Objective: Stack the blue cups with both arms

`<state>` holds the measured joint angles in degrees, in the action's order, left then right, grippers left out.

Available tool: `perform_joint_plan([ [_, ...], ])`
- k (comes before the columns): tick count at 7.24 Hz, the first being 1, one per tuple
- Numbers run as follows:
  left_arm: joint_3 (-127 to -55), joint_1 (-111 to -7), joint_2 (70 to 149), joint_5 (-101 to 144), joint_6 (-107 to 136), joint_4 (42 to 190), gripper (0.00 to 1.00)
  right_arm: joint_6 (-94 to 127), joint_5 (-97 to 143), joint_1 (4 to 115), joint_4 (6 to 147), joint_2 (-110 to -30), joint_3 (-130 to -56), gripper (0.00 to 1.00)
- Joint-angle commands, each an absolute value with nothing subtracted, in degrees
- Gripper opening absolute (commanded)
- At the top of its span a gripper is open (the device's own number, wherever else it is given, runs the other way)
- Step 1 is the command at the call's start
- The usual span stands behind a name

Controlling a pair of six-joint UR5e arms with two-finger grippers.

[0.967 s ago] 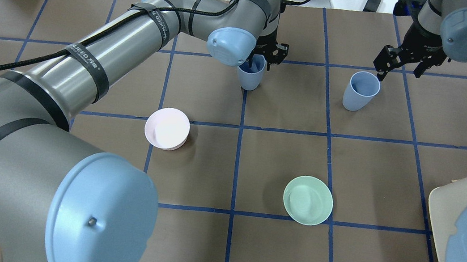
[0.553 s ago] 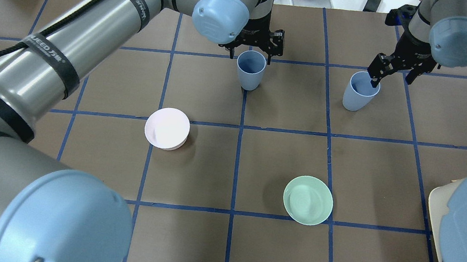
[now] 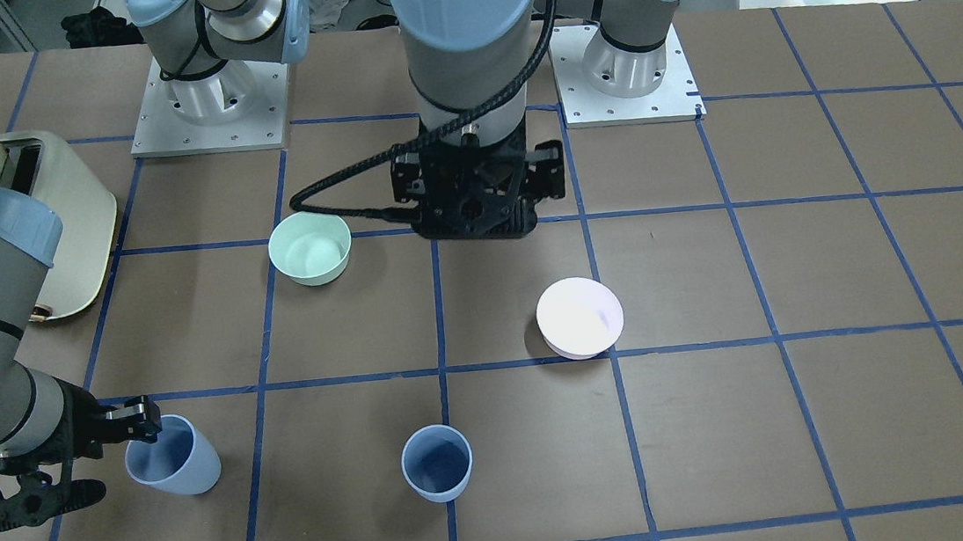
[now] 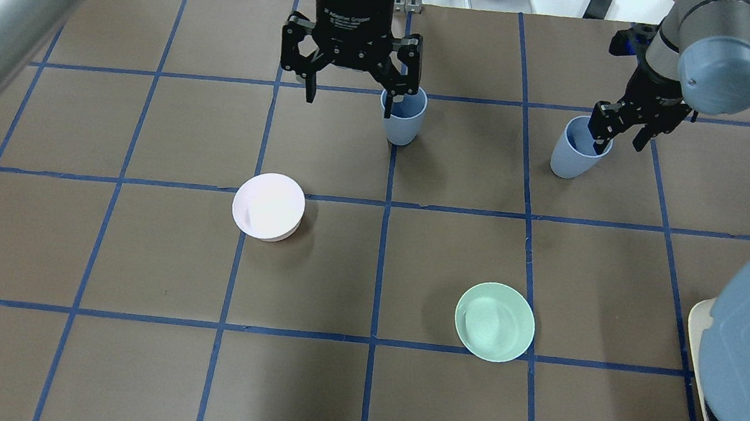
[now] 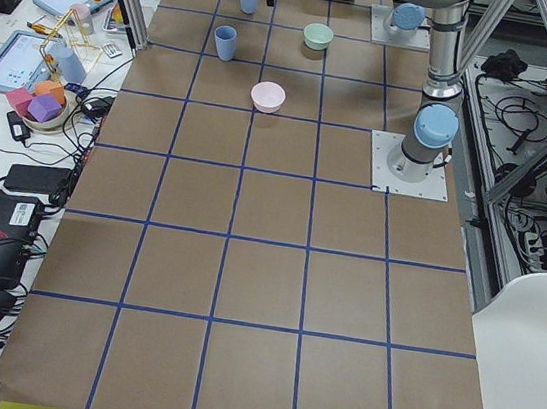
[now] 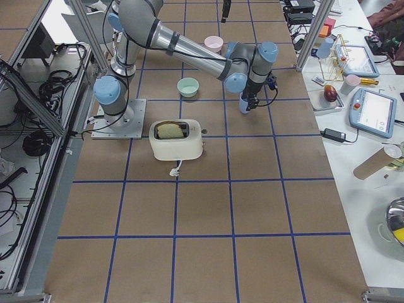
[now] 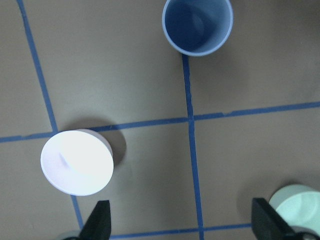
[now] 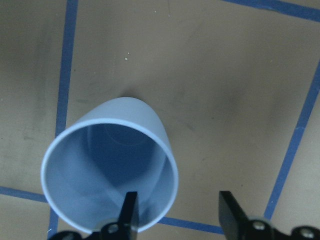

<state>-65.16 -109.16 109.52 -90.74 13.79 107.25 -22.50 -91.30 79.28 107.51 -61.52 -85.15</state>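
Two pale blue cups stand upright near the table's far side. The middle cup (image 4: 403,118) stands free; it also shows in the front view (image 3: 436,462) and at the top of the left wrist view (image 7: 197,25). My left gripper (image 4: 350,100) is open and empty, raised high above the table, just left of that cup. The right cup (image 4: 576,154) also shows in the front view (image 3: 175,463). My right gripper (image 4: 618,142) is open and straddles its rim: in the right wrist view, one finger (image 8: 127,212) is inside the cup (image 8: 110,170), the other outside.
A pale pink bowl (image 4: 268,206) sits left of centre and a mint-green bowl (image 4: 494,322) right of centre, both nearer the robot than the cups. A cream toaster (image 3: 62,222) with toast stands on the robot's right side. Cables and devices lie beyond the far edge.
My left gripper has come out of the middle cup, risen high and shifted left, leaving the cup standing. My right gripper has come down onto the right cup, one finger now inside the rim.
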Motion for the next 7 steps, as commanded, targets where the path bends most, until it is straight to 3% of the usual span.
perform_joint_plan([
  [1,-73.2,-107.3,103.0,-93.3,14.8,115.1,1.00,-22.5,-91.2,79.3,107.4,-61.0,-85.2,0.45],
  [3,-83.8,-105.4,95.8,-93.3,14.7,108.1,0.98,-22.5,-91.1,79.3,107.2,-61.0,-85.1,0.30],
  [5,-91.9,-102.4,91.7,-93.3,13.5,89.9,0.98,-22.2,-89.0,79.3,106.2,-61.2,-84.7,0.00],
  [7,-92.6,-100.3,91.1,-93.8,7.8,81.8,1.00,-22.1,-89.0,79.3,103.5,-61.8,-83.4,0.00],
])
